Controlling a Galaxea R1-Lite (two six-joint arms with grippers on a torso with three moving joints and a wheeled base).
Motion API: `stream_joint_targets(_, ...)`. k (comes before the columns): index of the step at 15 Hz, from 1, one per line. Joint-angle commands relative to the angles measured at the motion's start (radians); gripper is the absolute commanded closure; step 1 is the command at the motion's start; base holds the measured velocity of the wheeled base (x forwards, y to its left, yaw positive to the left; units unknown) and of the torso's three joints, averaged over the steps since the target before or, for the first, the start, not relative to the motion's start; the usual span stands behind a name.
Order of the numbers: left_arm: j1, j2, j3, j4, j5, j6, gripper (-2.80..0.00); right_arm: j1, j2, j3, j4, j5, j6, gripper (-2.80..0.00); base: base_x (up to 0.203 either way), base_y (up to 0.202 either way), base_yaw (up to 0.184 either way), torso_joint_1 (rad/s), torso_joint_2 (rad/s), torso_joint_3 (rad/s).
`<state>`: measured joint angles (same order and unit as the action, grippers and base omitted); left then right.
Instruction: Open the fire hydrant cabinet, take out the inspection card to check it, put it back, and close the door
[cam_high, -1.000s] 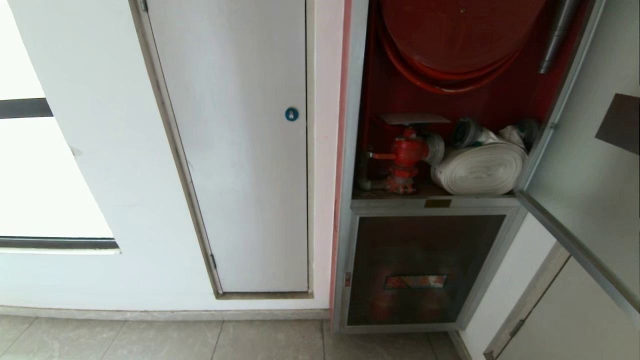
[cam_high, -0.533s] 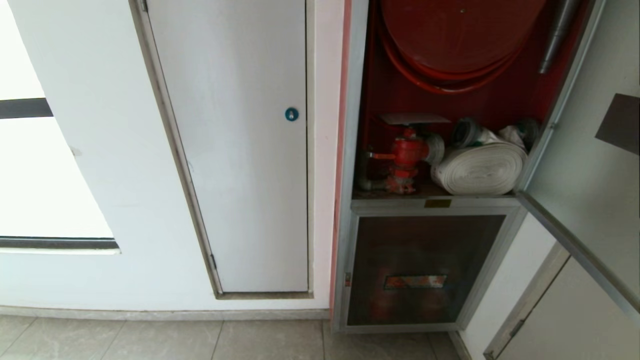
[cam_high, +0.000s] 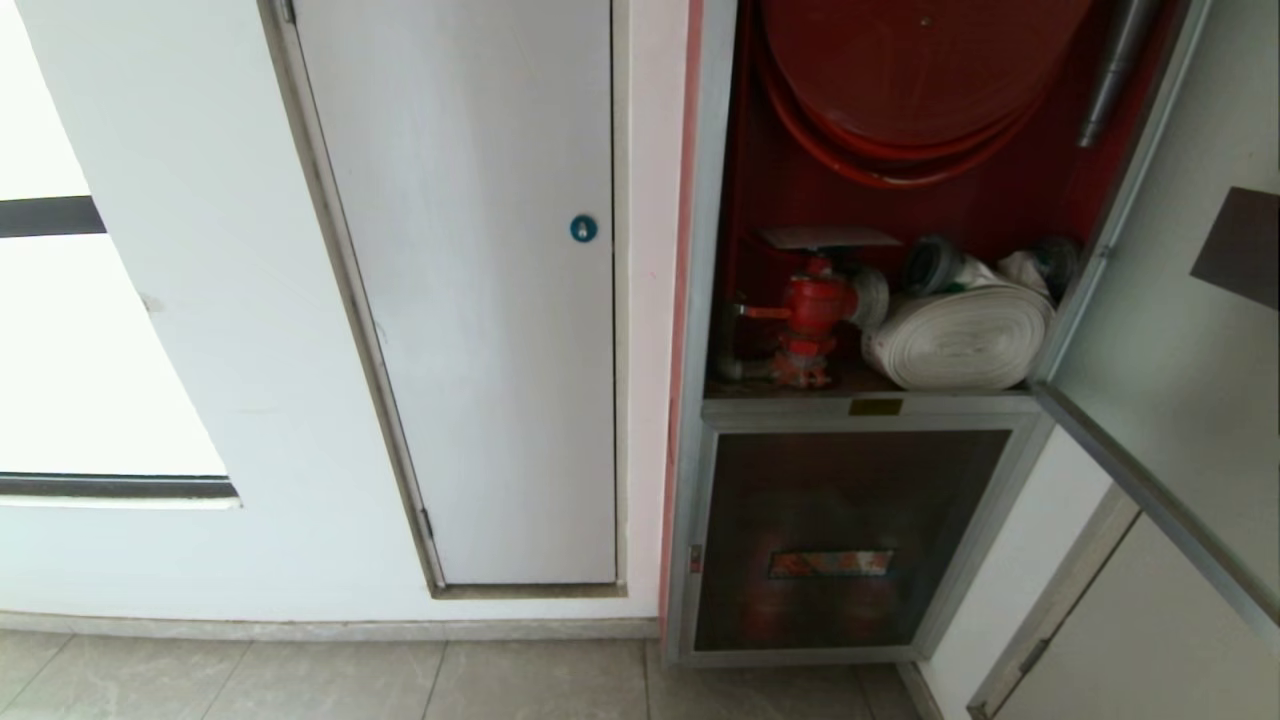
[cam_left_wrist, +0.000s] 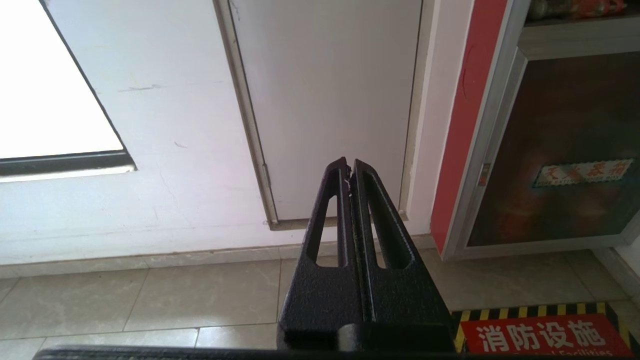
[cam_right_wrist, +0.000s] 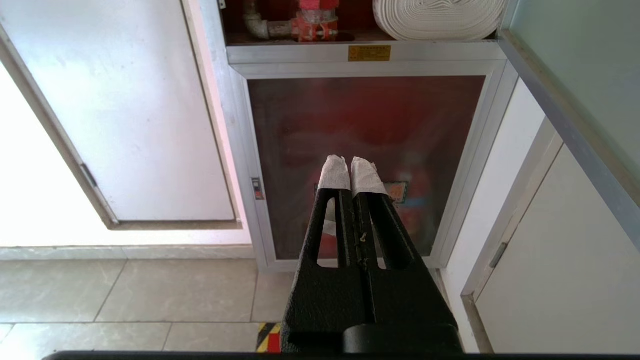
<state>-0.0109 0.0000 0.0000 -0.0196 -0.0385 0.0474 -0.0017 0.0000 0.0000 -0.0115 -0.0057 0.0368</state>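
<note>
Both hands hang low, pressed shut on nothing: the right hand (cam_right_wrist: 351, 165), white-padded, before the lower dark glass panel (cam_right_wrist: 365, 150); the left hand (cam_left_wrist: 349, 167) facing the plain white door (cam_left_wrist: 325, 100). Beyond, the silver-framed red fire hydrant cabinet (cam_high: 705, 300) stands open, its tinted glass door (cam_high: 1180, 340) swung right, the whitish inspection card (cam_high: 828, 238) lying atop the red valve (cam_high: 812, 305).

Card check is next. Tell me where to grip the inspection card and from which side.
Grip the front edge of the inspection card. It lies flat atop the red valve, edge facing the opening. Probably come in level from the front, jaws above and below, staying left of the white hose roll.
</note>
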Motion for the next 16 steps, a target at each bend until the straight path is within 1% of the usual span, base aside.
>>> stream_joint_targets(1,0.0,0.001,0.012,0.0,0.0,0.001,0.0,0.0,0.002,0.003,-0.001,0.0,0.0,0.0,0.0,0.0,0.0,0.0,0.0,0.0)
stream_joint_targets(6,0.0,0.001,0.012,0.0,0.0,0.002,0.0,0.0,0.002,0.003,-0.001,0.0,0.0,0.0,0.0,0.0,0.0,0.0,0.0,0.0)
stream_joint_targets(7,0.0,0.0,0.012,0.0,0.0,0.002,0.0,0.0,0.002,0.003,-0.001,0.0,0.0,0.0,0.097,0.0,0.002,-0.002,0.0,0.002)
stream_joint_targets(16,0.0,0.0,0.012,0.0,0.0,0.002,0.0,0.0,0.002,0.003,-0.001,0.0,0.0,0.0,0.194,0.0,0.0,0.006,0.0,-0.001)
